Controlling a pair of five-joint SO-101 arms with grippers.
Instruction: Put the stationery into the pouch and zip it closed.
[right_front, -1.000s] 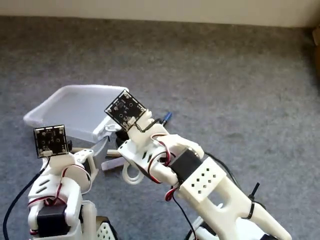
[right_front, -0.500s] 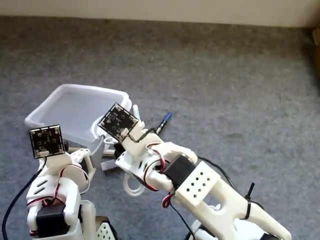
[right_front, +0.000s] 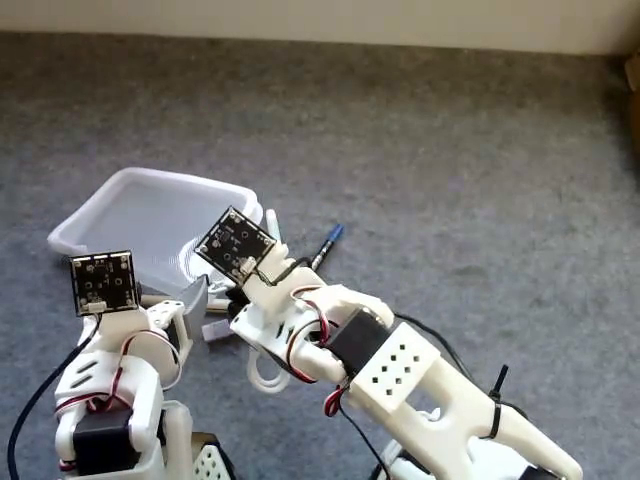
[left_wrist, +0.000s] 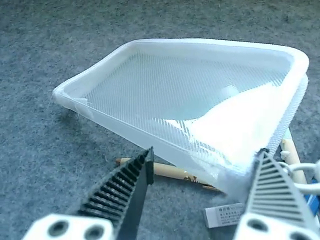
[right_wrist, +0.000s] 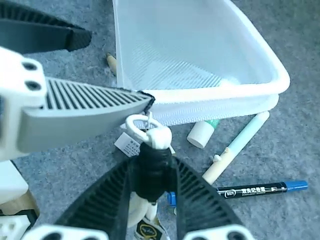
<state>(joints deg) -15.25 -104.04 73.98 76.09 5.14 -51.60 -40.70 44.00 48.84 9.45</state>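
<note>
The high view looks down from behind and above both arms over the grey surface (right_front: 470, 150). The wrist views sit close, looking past the left hand (left_wrist: 205, 154) and the right hand (right_wrist: 152, 150) onto the mesh pouch (right_front: 140, 215), shared by all three.

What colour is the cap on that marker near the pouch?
Blue cap on a black marker; right wrist view shows it best.

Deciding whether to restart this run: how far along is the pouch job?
Nothing is done yet: the pouch looks empty and zipped shut, while the marker, pen, pencil and eraser lie on the carpet beside it. In hand: the right gripper is shut on the zip pull, and the left gripper is open astride the pouch's rim. Left: unzip it, load all the stationery, then zip.
</note>
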